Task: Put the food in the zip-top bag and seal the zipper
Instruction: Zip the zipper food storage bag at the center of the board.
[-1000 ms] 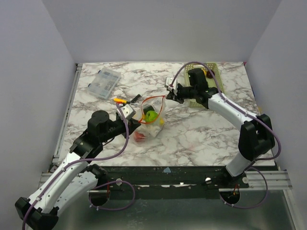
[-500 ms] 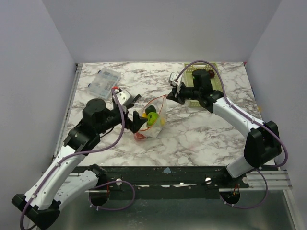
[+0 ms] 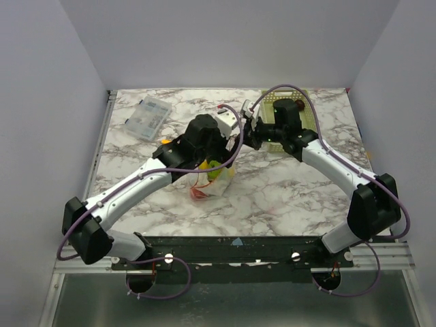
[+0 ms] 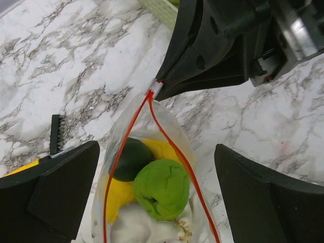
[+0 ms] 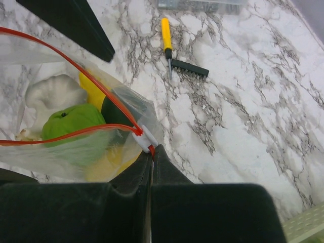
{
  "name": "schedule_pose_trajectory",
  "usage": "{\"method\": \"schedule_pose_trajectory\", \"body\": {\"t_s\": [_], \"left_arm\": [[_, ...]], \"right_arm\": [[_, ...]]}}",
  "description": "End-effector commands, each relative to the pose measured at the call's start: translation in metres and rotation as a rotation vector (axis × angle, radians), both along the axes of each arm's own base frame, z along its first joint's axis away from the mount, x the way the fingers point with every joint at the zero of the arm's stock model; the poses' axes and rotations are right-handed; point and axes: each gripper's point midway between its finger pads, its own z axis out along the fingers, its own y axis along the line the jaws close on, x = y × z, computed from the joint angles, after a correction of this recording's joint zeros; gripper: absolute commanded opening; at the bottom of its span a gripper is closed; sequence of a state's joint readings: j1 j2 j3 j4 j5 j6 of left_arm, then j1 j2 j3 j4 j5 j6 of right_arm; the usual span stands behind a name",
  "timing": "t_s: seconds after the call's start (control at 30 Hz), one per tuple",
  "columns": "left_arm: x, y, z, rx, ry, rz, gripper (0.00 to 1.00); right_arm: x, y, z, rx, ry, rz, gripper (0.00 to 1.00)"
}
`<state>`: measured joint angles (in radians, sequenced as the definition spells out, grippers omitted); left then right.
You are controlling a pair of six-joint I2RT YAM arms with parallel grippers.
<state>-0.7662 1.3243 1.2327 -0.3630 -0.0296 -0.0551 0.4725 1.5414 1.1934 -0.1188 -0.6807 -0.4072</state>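
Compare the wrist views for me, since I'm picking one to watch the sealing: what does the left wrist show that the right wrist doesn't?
Only the left wrist: the right gripper seen from outside, shut on the end of the bag, and the left gripper open, a finger either side of the bag. Only the right wrist: the box and the rake at full length. Both: the unsealed zipper, the green piece, the garlic and a corner of the basket.
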Motion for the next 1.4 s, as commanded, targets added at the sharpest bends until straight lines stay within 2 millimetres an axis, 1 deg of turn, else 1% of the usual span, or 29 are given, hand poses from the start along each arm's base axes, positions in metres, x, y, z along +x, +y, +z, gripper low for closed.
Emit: {"method": "schedule_pose_trajectory", "body": {"t_s": [0.0, 0.03, 0.1, 0.2, 0.23, 0.27, 0.37, 0.4, 0.5, 0.53, 0.57, 0.6, 0.63, 0.73, 0.8, 0.87, 0.93, 1.0, 1.07, 1.1, 1.2, 1.27, 1.37], "left_arm": [[0.020, 0.005, -0.006, 0.102, -0.094, 0.119, 0.94], [0.022, 0.006, -0.010, 0.117, -0.095, 0.133, 0.89], [0.025, 0.007, -0.015, 0.131, -0.096, 0.151, 0.75], [0.027, 0.010, -0.017, 0.156, -0.110, 0.154, 0.47], [0.027, 0.010, -0.017, 0.159, -0.109, 0.150, 0.39], [0.025, 0.008, -0.018, 0.159, -0.108, 0.135, 0.27], [0.021, 0.004, -0.019, 0.168, -0.098, 0.090, 0.00], [0.019, 0.003, -0.020, 0.173, -0.086, 0.076, 0.00], [0.012, -0.002, -0.018, 0.130, -0.054, 0.012, 0.00], [0.008, -0.004, -0.015, 0.098, -0.039, -0.017, 0.00], [0.003, -0.008, -0.014, 0.062, -0.019, -0.059, 0.00], [-0.002, -0.010, -0.010, 0.025, 0.000, -0.096, 0.00], [-0.004, -0.011, -0.007, -0.001, 0.005, -0.120, 0.00], [-0.016, -0.012, 0.003, -0.080, 0.024, -0.205, 0.00], [-0.024, -0.013, 0.010, -0.155, 0.046, -0.255, 0.00], [-0.036, -0.016, 0.018, -0.233, 0.072, -0.326, 0.00], [-0.047, -0.017, 0.023, -0.290, 0.091, -0.382, 0.00], [-0.055, -0.018, 0.025, -0.315, 0.104, -0.428, 0.00], [-0.061, -0.019, 0.023, -0.327, 0.124, -0.455, 0.00], [-0.062, -0.018, 0.021, -0.333, 0.136, -0.458, 0.00], [-0.070, -0.018, 0.019, -0.355, 0.176, -0.499, 0.00], [-0.074, -0.018, 0.019, -0.360, 0.187, -0.516, 0.00], [-0.077, -0.018, 0.022, -0.368, 0.186, -0.525, 0.00]], "right_arm": [[-0.006, 0.002, 0.018, 0.069, 0.014, -0.044, 0.00], [-0.007, 0.002, 0.018, 0.073, 0.020, -0.047, 0.00], [-0.010, 0.002, 0.020, 0.088, 0.030, -0.047, 0.00], [-0.015, 0.001, 0.023, 0.104, 0.034, -0.051, 0.00], [-0.016, 0.000, 0.024, 0.107, 0.032, -0.059, 0.00], [-0.016, -0.002, 0.025, 0.109, 0.032, -0.073, 0.00], [-0.017, -0.010, 0.022, 0.105, 0.040, -0.125, 0.00], [-0.017, -0.011, 0.024, 0.112, 0.034, -0.133, 0.05], [-0.013, -0.018, 0.024, 0.154, 0.065, -0.226, 0.60], [-0.013, -0.020, 0.024, 0.172, 0.093, -0.261, 0.74], [-0.014, -0.022, 0.023, 0.184, 0.114, -0.283, 0.84], [-0.017, -0.023, 0.022, 0.193, 0.128, -0.285, 0.98], [-0.019, -0.023, 0.022, 0.209, 0.151, -0.300, 1.00], [-0.020, -0.032, 0.027, 0.268, 0.253, -0.413, 1.00], [-0.025, -0.035, 0.022, 0.264, 0.260, -0.420, 1.00], [-0.024, -0.040, 0.018, 0.277, 0.251, -0.451, 1.00], [-0.027, -0.039, 0.015, 0.291, 0.245, -0.426, 1.00], [-0.036, -0.034, 0.014, 0.296, 0.230, -0.351, 1.00], [-0.048, -0.027, 0.019, 0.334, 0.205, -0.250, 0.98], [-0.056, -0.024, 0.022, 0.358, 0.195, -0.194, 0.95], [-0.069, -0.021, 0.032, 0.440, 0.146, -0.078, 0.86], [-0.081, -0.014, 0.034, 0.444, 0.141, 0.029, 0.80], [-0.096, -0.005, 0.037, 0.451, 0.153, 0.172, 0.74]]}}
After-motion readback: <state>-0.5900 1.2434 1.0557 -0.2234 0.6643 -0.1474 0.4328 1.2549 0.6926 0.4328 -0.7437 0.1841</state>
